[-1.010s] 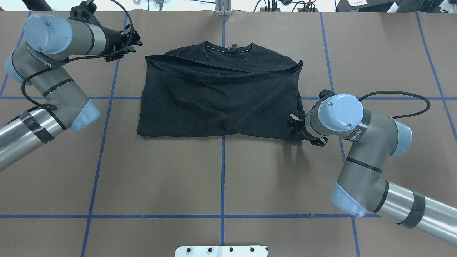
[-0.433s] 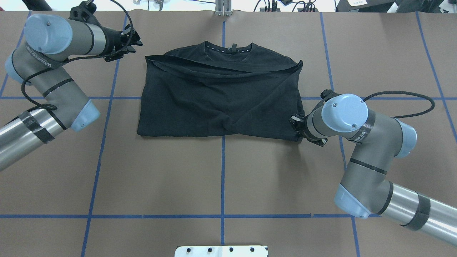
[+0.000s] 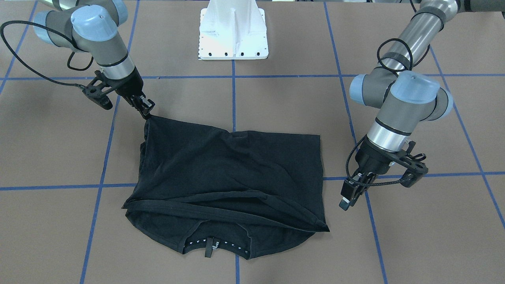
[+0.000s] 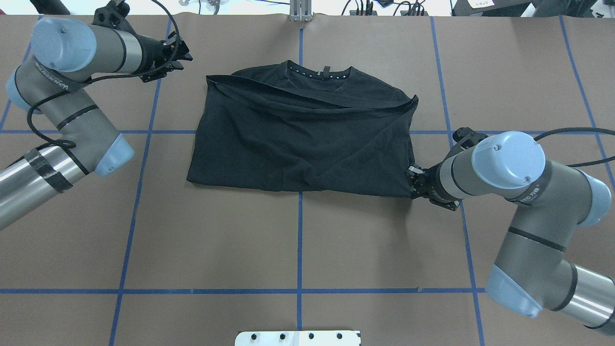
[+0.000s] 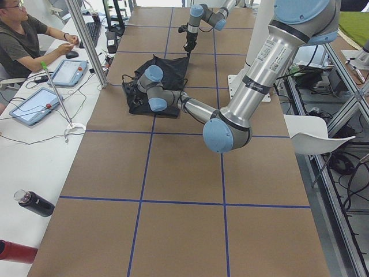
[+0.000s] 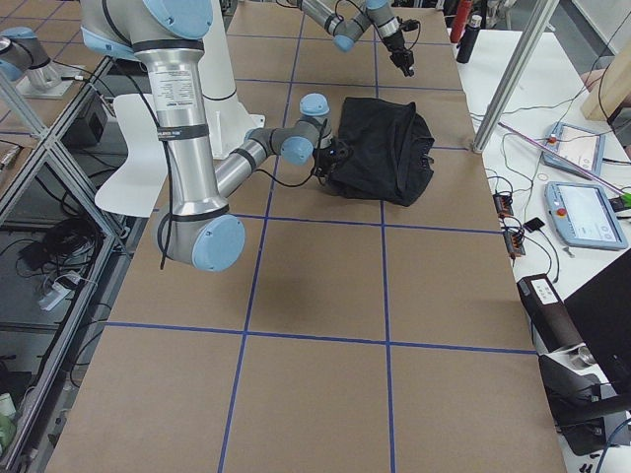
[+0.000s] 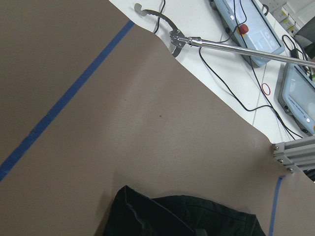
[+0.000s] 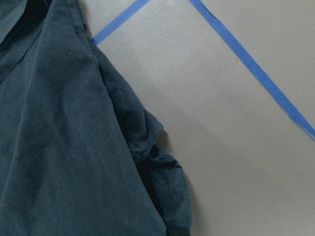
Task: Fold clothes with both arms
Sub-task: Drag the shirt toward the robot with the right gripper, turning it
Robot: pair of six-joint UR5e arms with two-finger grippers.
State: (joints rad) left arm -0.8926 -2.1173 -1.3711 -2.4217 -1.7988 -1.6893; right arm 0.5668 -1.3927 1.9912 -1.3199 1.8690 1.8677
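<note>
The left arm (image 5: 253,75), near and large, reaches low over the brown table (image 5: 184,196). Its left claw (image 5: 131,95) shows dark against the near edge of the black T-shirt (image 5: 170,66), and whether they touch cannot be told. Beyond that claw, across the shirt, the small right claw (image 5: 188,47) points down at the shirt's far edge. Off the table beside the left claw, a person (image 5: 23,40) sits by two tablets (image 5: 69,72).

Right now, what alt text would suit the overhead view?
A partly folded black T-shirt lies on a brown table gridded with blue tape. The right gripper pinches its near right corner; the left gripper hangs clear of its far left corner.
</note>
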